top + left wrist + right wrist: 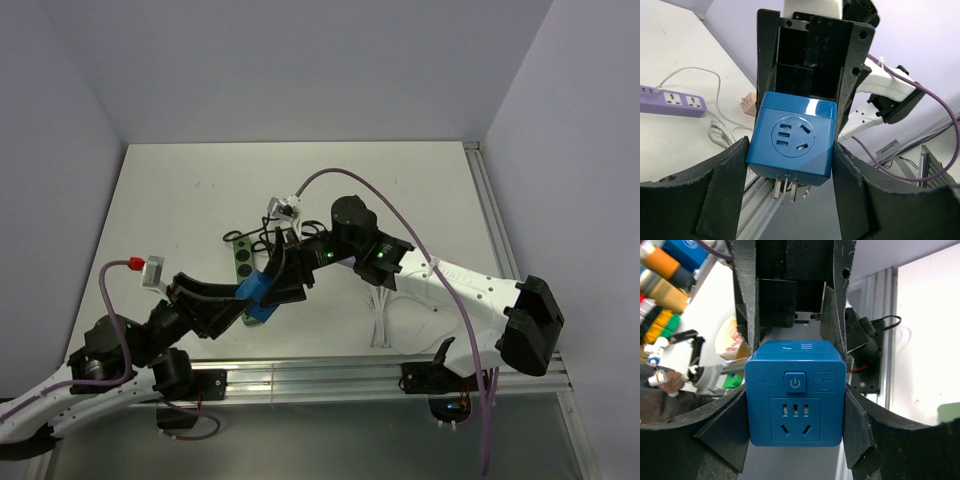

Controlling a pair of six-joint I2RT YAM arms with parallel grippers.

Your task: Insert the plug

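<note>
The bright blue cube plug (262, 290) is held in the air between my two grippers, above the near middle of the table. My left gripper (252, 300) comes from the lower left and my right gripper (278, 278) from the right. In the left wrist view my left gripper (790, 152) is shut on the plug (792, 137), whose metal prongs (785, 189) point down. In the right wrist view my right gripper (795, 402) is shut on the plug (796, 400), socket face and power button toward the camera. The green power strip (240, 258) lies behind the plug, partly hidden.
Another strip, a lilac one, shows in the left wrist view (672, 100), with a white cord (720, 130) curling off it. A bundle of white cord (380, 320) lies under the right arm. An aluminium rail (330, 378) runs along the near edge. Walls close the back and sides.
</note>
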